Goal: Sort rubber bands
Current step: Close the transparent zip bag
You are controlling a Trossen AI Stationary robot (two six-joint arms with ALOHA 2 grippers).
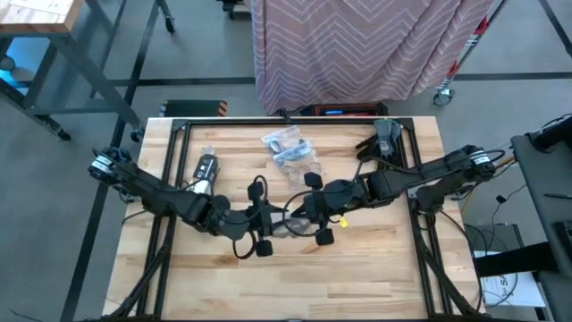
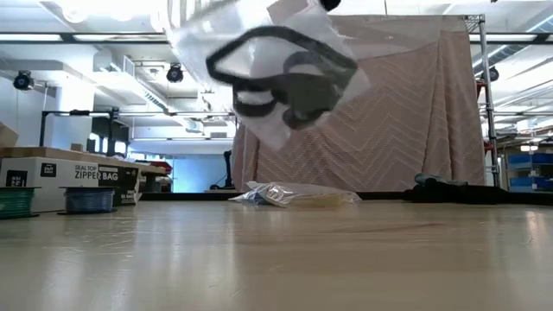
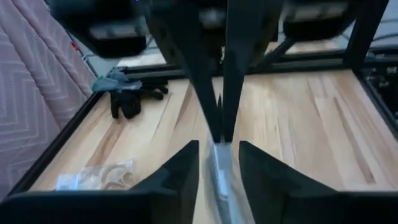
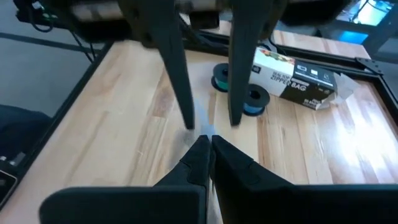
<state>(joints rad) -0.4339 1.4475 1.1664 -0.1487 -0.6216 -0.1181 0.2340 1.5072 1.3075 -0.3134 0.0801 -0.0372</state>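
Observation:
A clear plastic bag (image 2: pixel 276 78) with black rubber bands (image 2: pixel 294 86) inside hangs in the air above the table's middle. My right gripper (image 4: pixel 208 140) reaches in from the table's right and is shut on this bag. My left gripper (image 3: pixel 219 146) comes from the table's left and is open. Its two fingers stand on either side of the bag's edge (image 3: pixel 219 168) without plainly touching it. In the high view the two grippers meet at the bag (image 1: pixel 288 227). My right gripper pinches the clear bag's edge (image 4: pixel 205 129) between its two fingertips, coming in about level from the table's right. The bag is lifted clear of the table and hangs below the hold, with the black bands sagging inside it.
Other filled clear bags (image 1: pixel 290 150) lie toward the far middle, one with tan bands (image 3: pixel 102 177). Dark gloves (image 1: pixel 384 139) rest at the far right. A zipper bag box (image 4: pixel 298 78) and blue and green spools (image 4: pixel 255 99) sit at the left. Bare wood lies near.

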